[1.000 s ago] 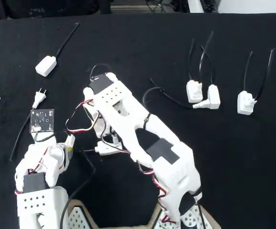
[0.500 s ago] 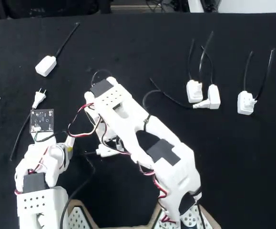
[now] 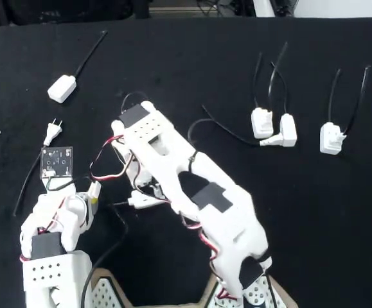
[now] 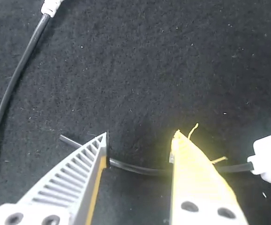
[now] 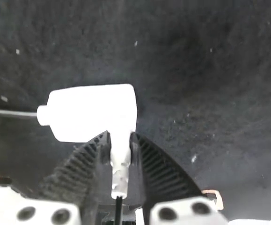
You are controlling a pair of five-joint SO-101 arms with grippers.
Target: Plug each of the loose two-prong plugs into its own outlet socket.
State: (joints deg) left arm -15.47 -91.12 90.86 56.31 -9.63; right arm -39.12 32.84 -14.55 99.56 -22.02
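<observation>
1. The right claw [image 5: 120,137] is clamped shut on a white plug [image 5: 120,161], whose end touches the white socket block [image 5: 91,112] on the black counter [image 3: 192,58].
2. The left claw [image 4: 140,136], just left of that block, is spread wide astride a thin black cable [image 4: 135,168] and grips nothing.
3. A loose plug [image 3: 53,131] and a second socket [image 3: 62,88] lie farther left of the block, toward the counter's far edge.
4. Right of the block, bare counter runs to three corded white blocks [image 3: 287,131], well apart from it.

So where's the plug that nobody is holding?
In the high view, the loose plug lies at the left, just beyond the dark square board, with the white corded block farther back.
</observation>
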